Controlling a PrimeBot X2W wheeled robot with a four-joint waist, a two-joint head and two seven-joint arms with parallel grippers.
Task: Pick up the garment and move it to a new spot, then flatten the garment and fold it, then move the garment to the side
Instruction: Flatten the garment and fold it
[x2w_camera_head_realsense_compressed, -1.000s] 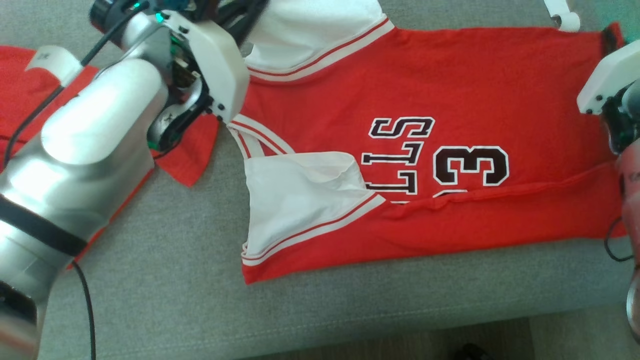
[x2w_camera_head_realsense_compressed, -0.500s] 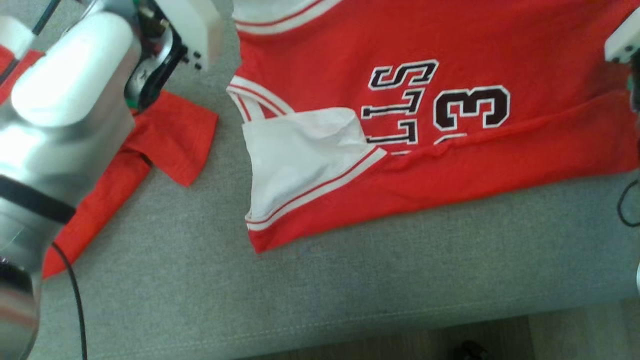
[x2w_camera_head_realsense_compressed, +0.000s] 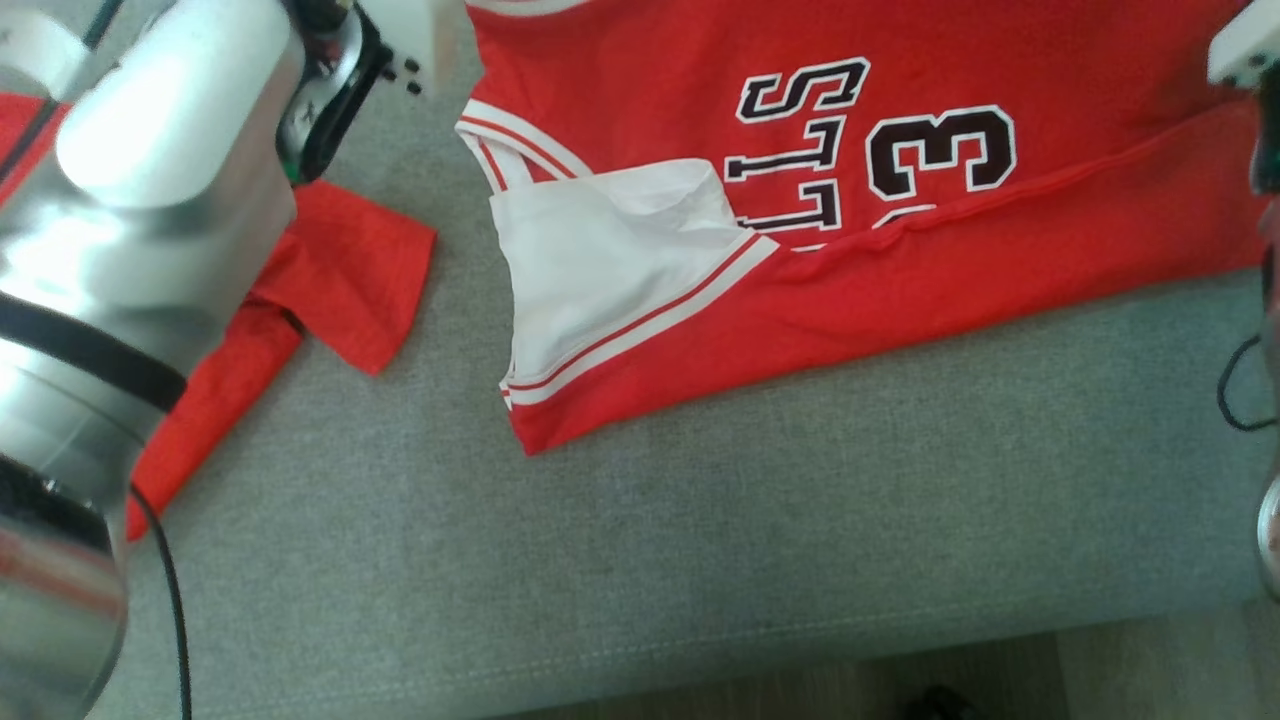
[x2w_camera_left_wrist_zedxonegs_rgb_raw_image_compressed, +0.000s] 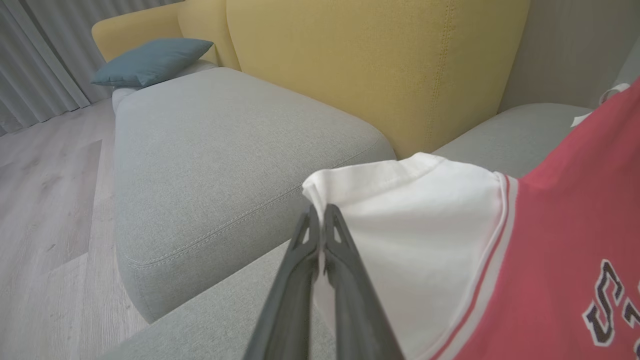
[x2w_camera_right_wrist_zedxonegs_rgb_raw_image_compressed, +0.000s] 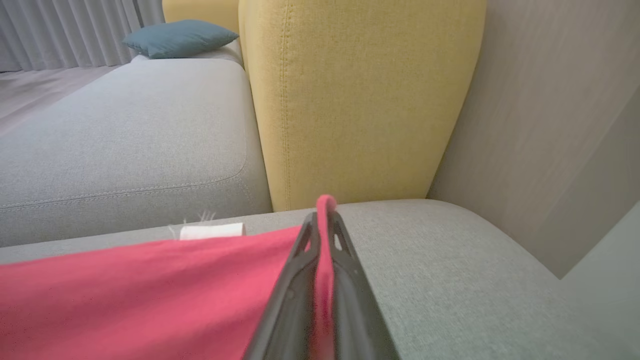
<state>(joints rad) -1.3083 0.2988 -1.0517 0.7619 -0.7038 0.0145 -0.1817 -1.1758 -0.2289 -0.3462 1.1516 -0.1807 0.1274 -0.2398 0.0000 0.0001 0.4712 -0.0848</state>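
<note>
**Two thin pinches on one long jersey**

Head view: one red jersey (x2w_camera_head_realsense_compressed: 1000, 250) fills the upper right of the frame. Its near edge lies on the grey cushion (x2w_camera_head_realsense_compressed: 700, 560), and a flap is folded over the lettering. One white sleeve (x2w_camera_head_realsense_compressed: 610, 270) sits mid-frame. A second red cloth (x2w_camera_head_realsense_compressed: 350, 270) lies at the left, under the left arm (x2w_camera_head_realsense_compressed: 150, 200). I'd worry the arm's cable could catch it and drag it along.

Left wrist view: the left gripper (x2w_camera_left_wrist_zedxonegs_rgb_raw_image_compressed: 320, 212), centre-bottom, is clamped tight on the very corner of a second white sleeve (x2w_camera_left_wrist_zedxonegs_rgb_raw_image_compressed: 425, 225). With so little cloth in the bite, a tug might pull it free. One blue pillow (x2w_camera_left_wrist_zedxonegs_rgb_raw_image_compressed: 150, 60) sits upper left.

Right wrist view: the right gripper (x2w_camera_right_wrist_zedxonegs_rgb_raw_image_compressed: 322, 217) is pinched closed on a red hem corner, with a nub poking above its tips. One white label (x2w_camera_right_wrist_zedxonegs_rgb_raw_image_compressed: 211, 231) shows left of centre. If the arms travel unevenly, the jersey would likely twist and keep that fold.
</note>
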